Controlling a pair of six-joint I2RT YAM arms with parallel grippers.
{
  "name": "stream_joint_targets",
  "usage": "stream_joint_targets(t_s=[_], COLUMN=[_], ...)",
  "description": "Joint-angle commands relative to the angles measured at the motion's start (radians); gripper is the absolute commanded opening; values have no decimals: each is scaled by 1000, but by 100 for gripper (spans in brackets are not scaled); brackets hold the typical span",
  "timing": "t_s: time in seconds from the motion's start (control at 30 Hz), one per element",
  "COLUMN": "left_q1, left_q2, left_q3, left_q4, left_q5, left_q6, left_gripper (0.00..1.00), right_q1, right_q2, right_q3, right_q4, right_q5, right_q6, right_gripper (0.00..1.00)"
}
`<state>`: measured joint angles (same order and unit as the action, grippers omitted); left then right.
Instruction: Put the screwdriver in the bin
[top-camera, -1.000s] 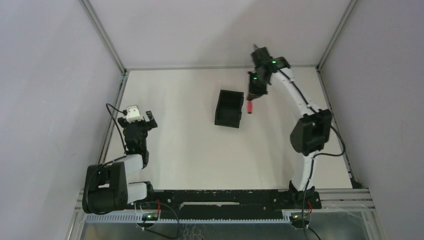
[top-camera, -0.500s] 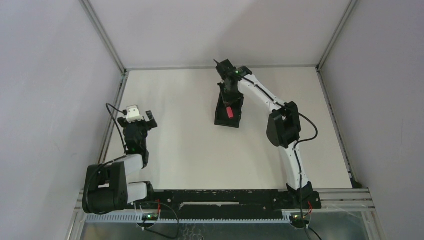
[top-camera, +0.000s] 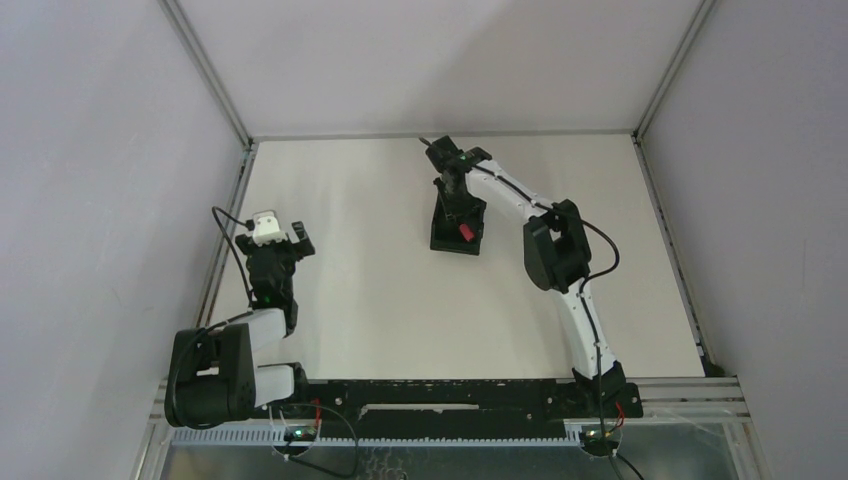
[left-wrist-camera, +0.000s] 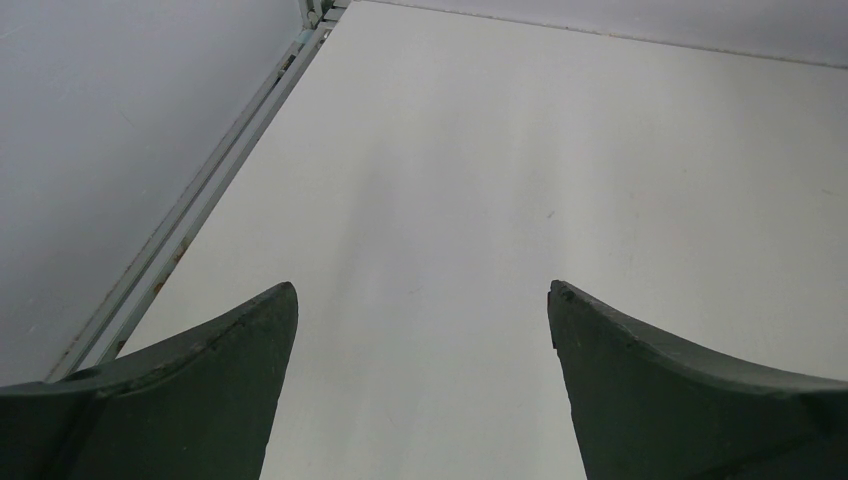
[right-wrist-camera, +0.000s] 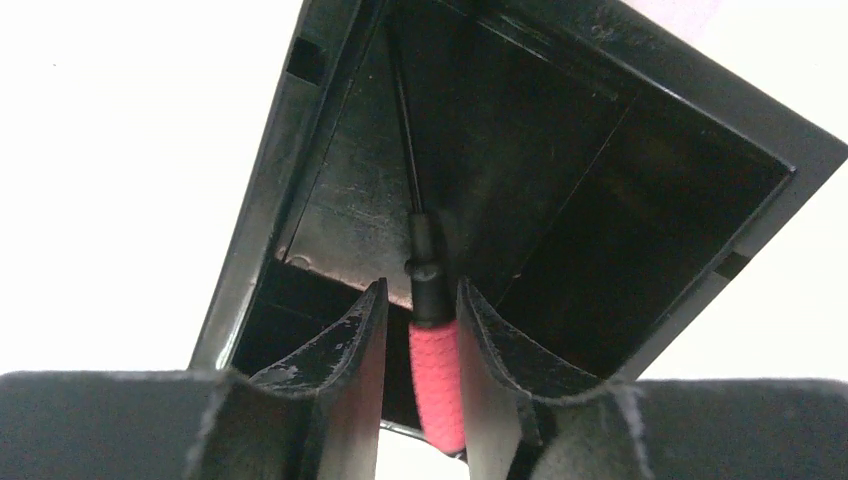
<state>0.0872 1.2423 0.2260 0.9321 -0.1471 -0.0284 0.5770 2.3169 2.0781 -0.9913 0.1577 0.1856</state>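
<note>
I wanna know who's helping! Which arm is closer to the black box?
The right. The right gripper is over the bin, holding the screwdriver in it. The left gripper is far off by the table's left edge.

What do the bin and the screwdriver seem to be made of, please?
The bin looks like hard black plastic, semi-glossy: its inner walls show soft reflections and fine scuffs. The screwdriver has a red handle with a fine grainy texture, perhaps rubber or textured plastic. Its thin dark shaft looks like metal, though the sheen is faint.
</note>
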Motion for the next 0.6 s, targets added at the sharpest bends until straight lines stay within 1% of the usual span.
stream_joint_targets(t_s=[0.0,0.1,0.23,0.3,0.33,0.37,0.4,0.43,0.57], left_q1=[-7,-7,-7,-7,-7,-7,-7,-7,-7], left_q2=[-15,-14,-15,-15,-15,-14,-15,-15,-15], left_q3=[10,11,11,12,11,10,11,10,10], left_q4=[23,24,24,24,24,24,24,24,24], left_q5=[-5,-5,-5,-6,-6,-6,-5,-6,-6], left_q6=[-7,-7,-7,-8,-8,-8,-8,-7,-7], left_gripper=[100,100,100,100,100,100,100,100,100], right_q1=[15,18,24,25,24,24,21,16,-12], right_q2=[-75,-137,-252,-326,-371,-413,-463,-514,-744], right_q3=[-8,-7,-25,-61,-85,-122,-164,-210,-464], right_q4=[46,52,71,97,113,135,154,181,332], right_q5=[57,79,103,103,102,103,104,104,80], right_q6=[9,11,14,18,19,21,23,23,4], right_gripper=[41,45,47,50,55,65,86,98,100])
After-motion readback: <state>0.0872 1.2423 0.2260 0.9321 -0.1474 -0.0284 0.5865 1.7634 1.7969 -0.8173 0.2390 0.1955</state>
